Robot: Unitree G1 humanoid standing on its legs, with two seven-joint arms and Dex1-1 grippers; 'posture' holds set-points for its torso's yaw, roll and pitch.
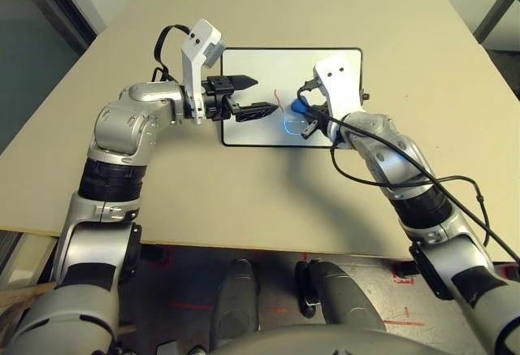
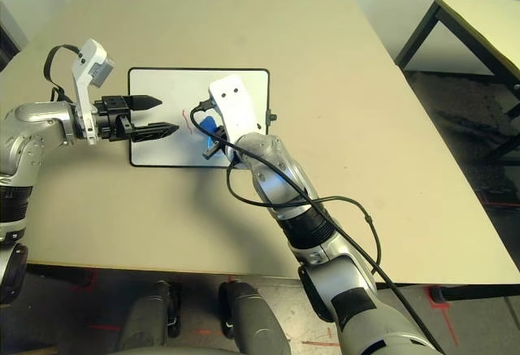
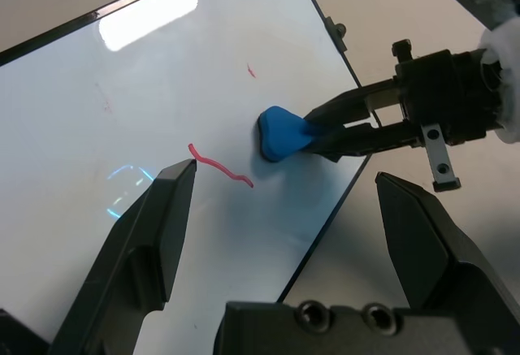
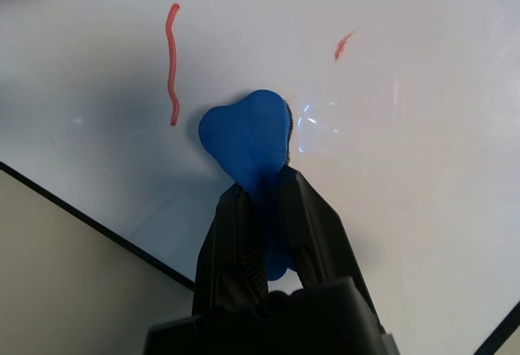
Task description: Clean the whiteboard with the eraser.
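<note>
Setting: beige table [image 1: 244, 192] in a plain room; the whiteboard [image 1: 260, 67] lies flat on it at the middle of the head view, long side across, with a second table's [image 2: 479, 22] corner at about two o'clock in the right eye view.
Head view, right arm: the right gripper [image 1: 307, 115] is over the board's right half, clamped on the blue eraser [image 1: 298, 106], whose free end looks pressed to the white surface.
Head view, left arm: the left gripper [image 1: 256, 95] hovers over the board's left half, fingers spread wide and holding nothing, tips pointing toward three o'clock at the eraser.
Head view, marks: a thin red squiggle [image 1: 277, 98] sits just beside the eraser, at its nine o'clock.
Left wrist view: eraser nose on the board near the framed edge; the squiggle lies between it and one open finger [image 3: 154, 233]; a tiny red fleck [image 3: 251, 70] lies apart from both.
Right wrist view: both fingers pinch the eraser's narrow waist, its broad end forward; squiggle toward eleven o'clock of it, fleck toward one o'clock.
Doing it well: I judge the stroke should sweep toward nine o'clock in the head view over the whole squiggle, with steady downward pressure, then return for the fleck.
Risk: the board may slide; the free gripper could brace its frame.
</note>
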